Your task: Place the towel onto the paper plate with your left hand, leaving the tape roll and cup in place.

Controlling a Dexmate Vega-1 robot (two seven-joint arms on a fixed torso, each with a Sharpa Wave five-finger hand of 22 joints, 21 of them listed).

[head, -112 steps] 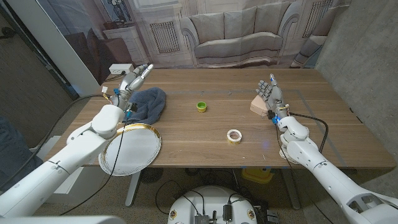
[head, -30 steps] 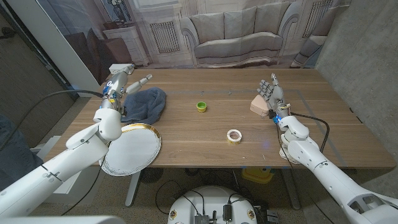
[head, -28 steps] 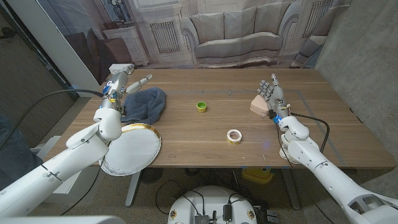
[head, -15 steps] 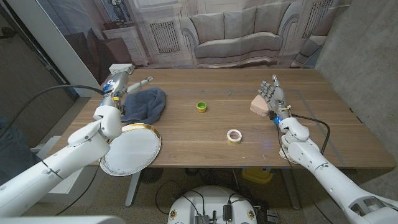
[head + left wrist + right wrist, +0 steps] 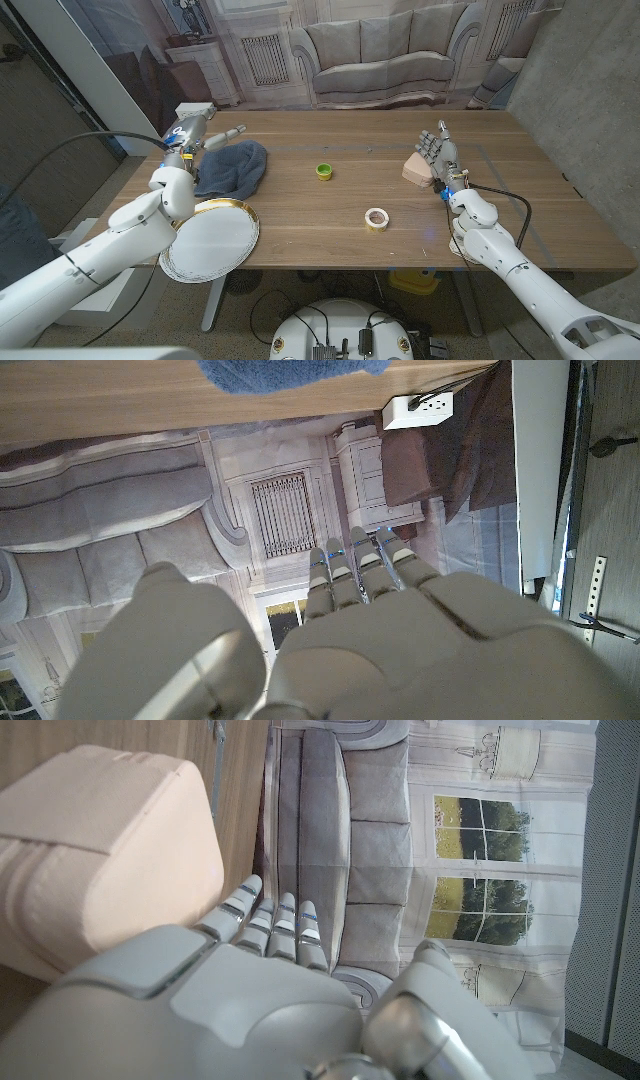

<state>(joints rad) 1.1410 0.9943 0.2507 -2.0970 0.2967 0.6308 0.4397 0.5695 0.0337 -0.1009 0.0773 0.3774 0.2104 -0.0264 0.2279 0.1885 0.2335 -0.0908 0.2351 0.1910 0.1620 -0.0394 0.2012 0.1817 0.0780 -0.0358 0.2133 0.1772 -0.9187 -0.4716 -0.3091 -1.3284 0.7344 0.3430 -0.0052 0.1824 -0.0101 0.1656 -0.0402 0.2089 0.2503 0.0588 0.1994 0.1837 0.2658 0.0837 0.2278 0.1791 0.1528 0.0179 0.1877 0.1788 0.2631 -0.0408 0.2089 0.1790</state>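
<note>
— Where's the towel?
— Far left on the table, beyond the paper plate.
— Hands?
— Left hand beside it, fingers extended, seemingly empty; right hand spread, holding nothing.

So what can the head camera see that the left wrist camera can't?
The head view alone shows the paper plate, the tape roll, the small green cup, the tan block and the right hand beside it. The left wrist view alone shows the palm of the left hand up close, fingers apart, holding nothing. Both show the blue towel lying on the wooden table, and the sofa backdrop.
</note>
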